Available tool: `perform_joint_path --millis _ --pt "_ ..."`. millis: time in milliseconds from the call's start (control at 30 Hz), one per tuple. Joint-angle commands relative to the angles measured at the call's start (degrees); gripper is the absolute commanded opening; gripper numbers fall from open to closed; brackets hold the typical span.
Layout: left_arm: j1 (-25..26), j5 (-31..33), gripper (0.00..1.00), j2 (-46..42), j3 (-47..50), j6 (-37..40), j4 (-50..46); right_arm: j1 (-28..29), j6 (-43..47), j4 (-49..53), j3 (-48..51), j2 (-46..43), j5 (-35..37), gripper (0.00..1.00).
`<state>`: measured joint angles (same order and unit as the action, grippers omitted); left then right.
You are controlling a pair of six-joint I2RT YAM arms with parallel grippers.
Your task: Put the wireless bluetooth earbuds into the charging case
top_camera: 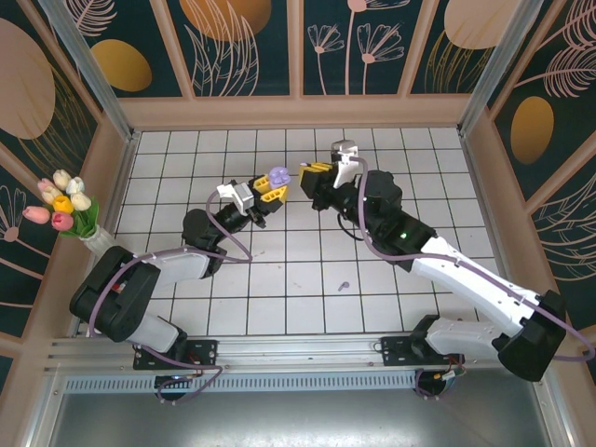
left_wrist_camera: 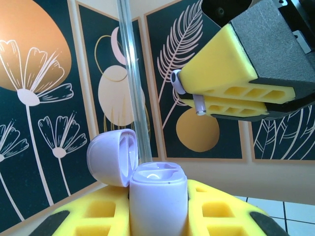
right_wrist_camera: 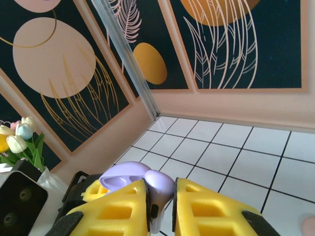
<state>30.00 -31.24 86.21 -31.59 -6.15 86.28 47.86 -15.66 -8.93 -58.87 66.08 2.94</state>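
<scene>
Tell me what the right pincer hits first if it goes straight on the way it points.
Likely the open purple charging case held in the left pincer; the right pincer, gripping a purple earbud, points at it. Exact alignment is unclear.

There were two claws, the left claw (top_camera: pixel 272 190) and right claw (top_camera: pixel 315 172), one case (top_camera: pixel 277 175), one earbud (right_wrist_camera: pixel 161 186), one purple speck (top_camera: pixel 343 285) and one tulip vase (top_camera: pixel 65 209).

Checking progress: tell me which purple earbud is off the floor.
The purple earbud pinched in the right hand, facing the open charging case held by the left hand. The other purple earbud lies loose on the white tiles.
</scene>
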Motion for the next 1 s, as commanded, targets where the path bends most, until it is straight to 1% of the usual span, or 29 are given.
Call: perform_joint_path --millis 0,67,433,967 --pt "0.6 -2.1 0.0 0.7 -1.7 -0.6 1.1 -0.5 2.2 -5.2 -1.0 0.8 -1.8 0.17" --pt "0.6 -2.4 0.0 0.7 -2.1 -0.5 0.6 -0.5 2.5 -5.6 -1.1 1.3 -3.6 0.17" --pt "0.6 -2.6 0.0 1.1 -3.6 -0.8 -0.8 -0.5 2.3 -6.0 -1.7 3.4 -8.4 0.17" --pt "0.6 -2.5 0.0 1.6 -3.9 -1.3 -1.1 -0.4 2.0 -5.8 -2.7 5.0 -9.9 0.17"
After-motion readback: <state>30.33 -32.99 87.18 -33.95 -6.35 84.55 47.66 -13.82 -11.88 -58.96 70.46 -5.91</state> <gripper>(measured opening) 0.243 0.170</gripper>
